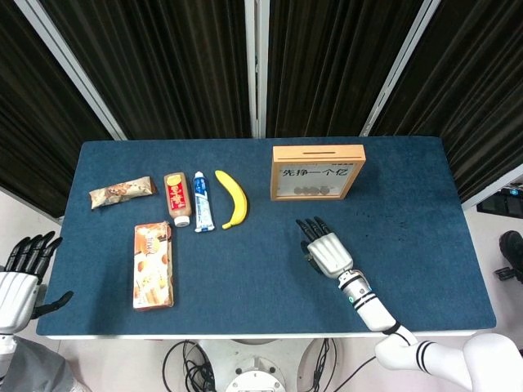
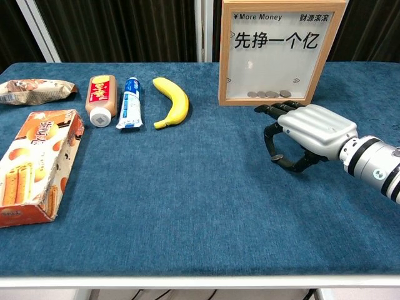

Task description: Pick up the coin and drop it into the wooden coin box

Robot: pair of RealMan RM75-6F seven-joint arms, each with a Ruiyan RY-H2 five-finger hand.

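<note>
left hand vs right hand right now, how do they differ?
The right hand is over the blue table, just in front of the wooden coin box; the left hand hangs off the table's left edge. The right hand's fingers curl down to the cloth; the left hand's are spread, holding nothing. Whether the right hand has the coin can't be seen. Both are silver-backed with black fingers.

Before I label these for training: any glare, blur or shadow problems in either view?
Head view: even light, sharp, table undistorted. Chest view: faint reflection on the wooden coin box pane, soft shadow under the right hand, no blur.
</note>
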